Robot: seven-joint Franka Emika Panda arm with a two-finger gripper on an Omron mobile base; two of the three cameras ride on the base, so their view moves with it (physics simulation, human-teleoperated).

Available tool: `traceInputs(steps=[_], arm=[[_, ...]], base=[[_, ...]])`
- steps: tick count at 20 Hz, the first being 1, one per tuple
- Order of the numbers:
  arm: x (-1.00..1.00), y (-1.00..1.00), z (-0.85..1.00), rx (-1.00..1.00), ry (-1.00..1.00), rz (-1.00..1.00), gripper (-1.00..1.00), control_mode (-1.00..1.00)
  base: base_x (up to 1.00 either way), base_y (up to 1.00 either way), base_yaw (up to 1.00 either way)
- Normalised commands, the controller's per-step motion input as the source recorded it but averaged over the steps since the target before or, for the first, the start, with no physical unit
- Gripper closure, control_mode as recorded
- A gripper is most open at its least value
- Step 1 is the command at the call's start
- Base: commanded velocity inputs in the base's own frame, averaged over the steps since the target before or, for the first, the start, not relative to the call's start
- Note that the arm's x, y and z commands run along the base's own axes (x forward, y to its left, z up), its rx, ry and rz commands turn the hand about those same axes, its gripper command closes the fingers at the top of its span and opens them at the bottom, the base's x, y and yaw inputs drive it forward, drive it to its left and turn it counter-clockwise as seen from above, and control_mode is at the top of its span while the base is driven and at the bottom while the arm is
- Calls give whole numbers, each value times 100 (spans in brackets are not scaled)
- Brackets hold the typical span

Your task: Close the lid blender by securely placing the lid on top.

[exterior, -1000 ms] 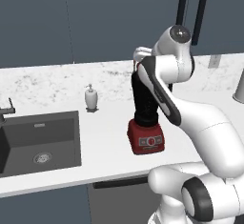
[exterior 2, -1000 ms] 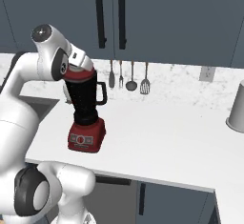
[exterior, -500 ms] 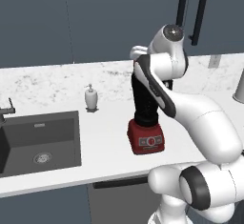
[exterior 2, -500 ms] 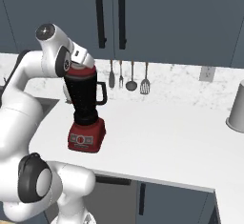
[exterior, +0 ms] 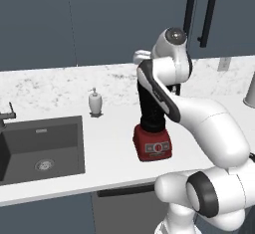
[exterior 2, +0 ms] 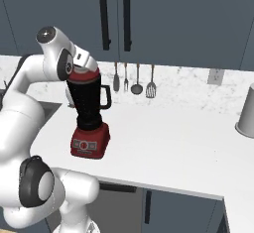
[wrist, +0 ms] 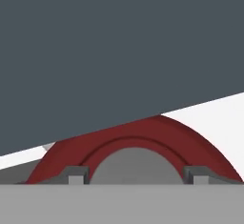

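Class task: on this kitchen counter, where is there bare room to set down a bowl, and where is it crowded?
Bare: the counter between the blender and the grey container; also between soap dispenser and blender. Crowded: the sink, and under the hanging utensils.

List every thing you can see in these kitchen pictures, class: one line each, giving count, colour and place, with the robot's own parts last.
Blender: one, red base, black jar, on the counter right of the sink.
Lid: one, red with a grey centre cap, on top of the jar, right under the hand.
Soap dispenser: one, white, at the back of the counter beside the sink.
Sink: one, dark, set in the counter at left.
Utensils: four, grey, hanging on the wall.
Container: one, grey, far right of the counter.
Cabinet handles: two, black, on the upper doors.
Gripper: one, dark fingertips either side of the lid's cap.
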Motion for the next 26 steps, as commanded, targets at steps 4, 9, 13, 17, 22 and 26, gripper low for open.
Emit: traceInputs(steps=[4, 9, 13, 17, 22, 26], arm=[[12, 0, 3, -4, 0, 0, 100, -100], [1, 0, 0, -3, 0, 0, 100, -100], [0, 0, 0, -3, 0, 0, 100, -100], [0, 0, 0, -3, 0, 0, 100, -100], [2, 0, 0, -4, 0, 0, 100, -100], [21, 0, 0, -4, -3, 0, 100, -100]], base=[[0, 0, 0], [0, 0, 0], [0, 0, 0], [0, 0, 0], [0, 0, 0], [0, 0, 0]])
